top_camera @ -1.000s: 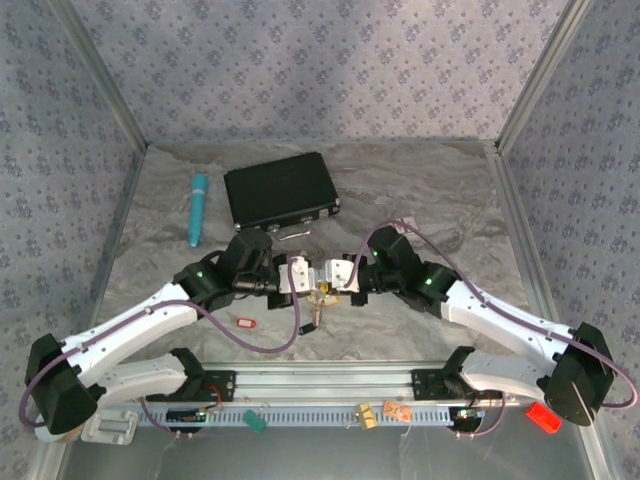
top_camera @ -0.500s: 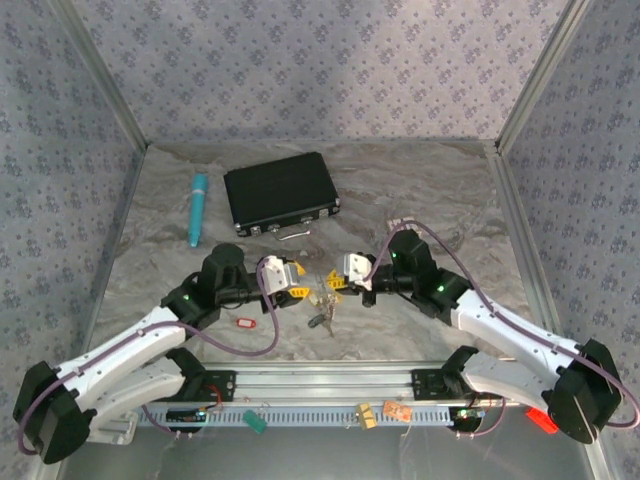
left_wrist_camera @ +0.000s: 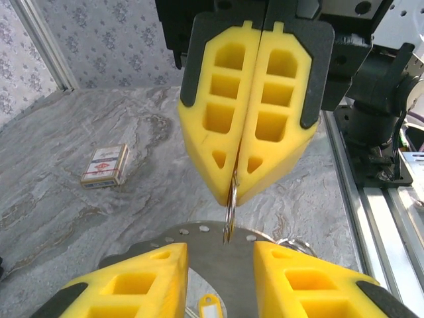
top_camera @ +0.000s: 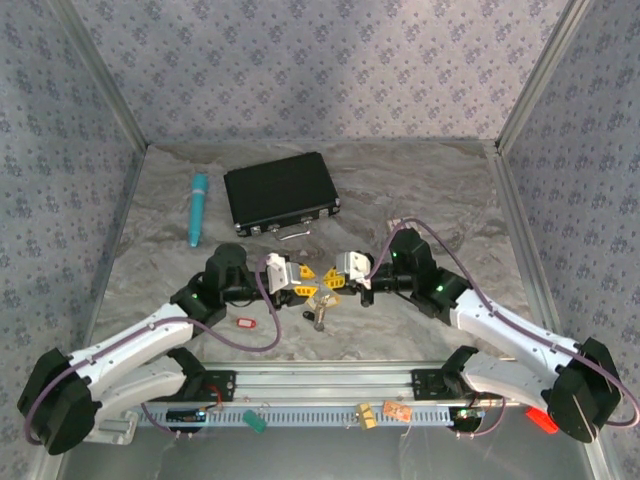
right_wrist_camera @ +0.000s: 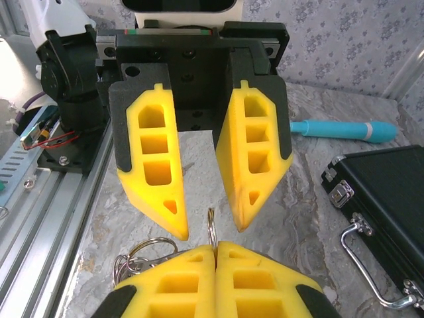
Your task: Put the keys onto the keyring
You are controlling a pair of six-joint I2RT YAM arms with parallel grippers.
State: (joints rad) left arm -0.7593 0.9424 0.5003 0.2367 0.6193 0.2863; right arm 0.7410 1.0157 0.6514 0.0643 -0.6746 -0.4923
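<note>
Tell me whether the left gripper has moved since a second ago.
Yes. Judged against the black case, the left gripper has turned, but its fingertips sit about as far from the case's front edge as before.

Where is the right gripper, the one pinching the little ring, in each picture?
Top view: right gripper just right of centre, facing the left gripper.
Left wrist view: right gripper at top centre, fingers shut.
Right wrist view: right gripper at bottom centre.
Shared landmark: the ring poking out of its closed fingers.
</note>
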